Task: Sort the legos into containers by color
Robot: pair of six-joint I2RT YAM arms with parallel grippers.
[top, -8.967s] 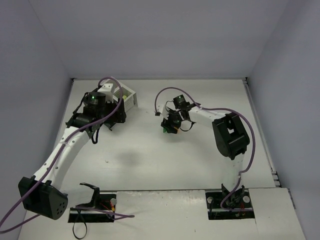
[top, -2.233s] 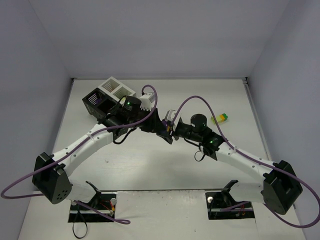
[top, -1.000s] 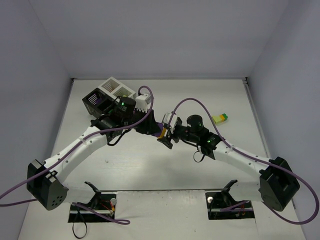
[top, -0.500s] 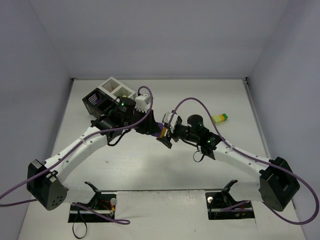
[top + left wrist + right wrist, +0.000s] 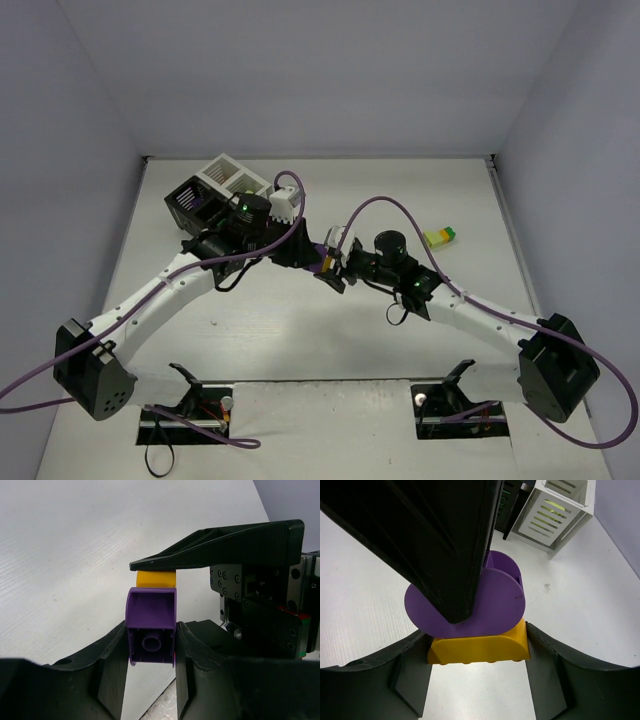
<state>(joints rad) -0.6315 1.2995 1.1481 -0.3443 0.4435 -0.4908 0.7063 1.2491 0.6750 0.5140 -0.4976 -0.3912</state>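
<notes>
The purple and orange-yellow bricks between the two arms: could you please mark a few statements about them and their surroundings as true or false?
1. The left gripper has its jaws shut on the purple brick. True.
2. The right gripper is open and holds nothing. False: its jaws are shut on the orange-yellow brick.
3. The two bricks touch each other. True.
4. In the top view the bins stand to the right of both grippers. False: they stand at the far left, beyond the left gripper.

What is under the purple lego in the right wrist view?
An orange-yellow lego, pressed against the purple lego and held in the right claw. The purple lego covers its top.
</notes>
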